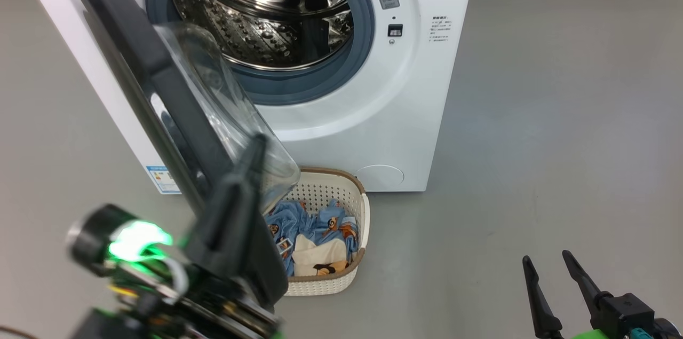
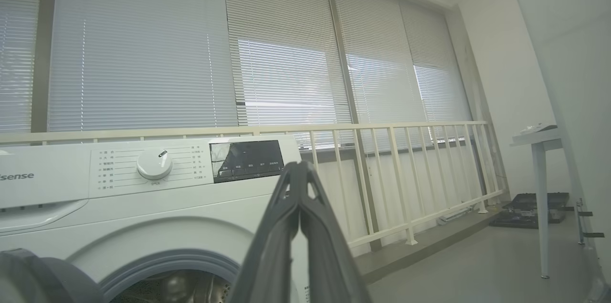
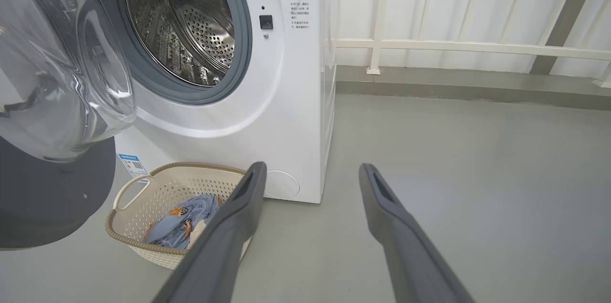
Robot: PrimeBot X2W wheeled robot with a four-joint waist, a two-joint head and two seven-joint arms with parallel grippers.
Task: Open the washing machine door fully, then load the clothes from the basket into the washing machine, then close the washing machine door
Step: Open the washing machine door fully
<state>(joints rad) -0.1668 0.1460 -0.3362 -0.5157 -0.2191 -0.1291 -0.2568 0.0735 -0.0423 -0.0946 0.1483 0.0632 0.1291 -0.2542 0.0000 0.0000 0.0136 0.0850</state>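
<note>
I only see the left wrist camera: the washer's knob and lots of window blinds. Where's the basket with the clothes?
Observer: The basket sits on the floor just in front of the washing machine, by the open door.
Operator: Are the clothes inside it?
Observer: Yes, the clothes lie bunched in the basket.
Operator: What's my other hand doing?
Observer: The right gripper is open and empty, off to the basket's right.

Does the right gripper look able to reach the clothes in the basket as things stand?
Probably yes: the open right gripper faces bare floor up to the basket, and the clothes lie uncovered inside.
</note>
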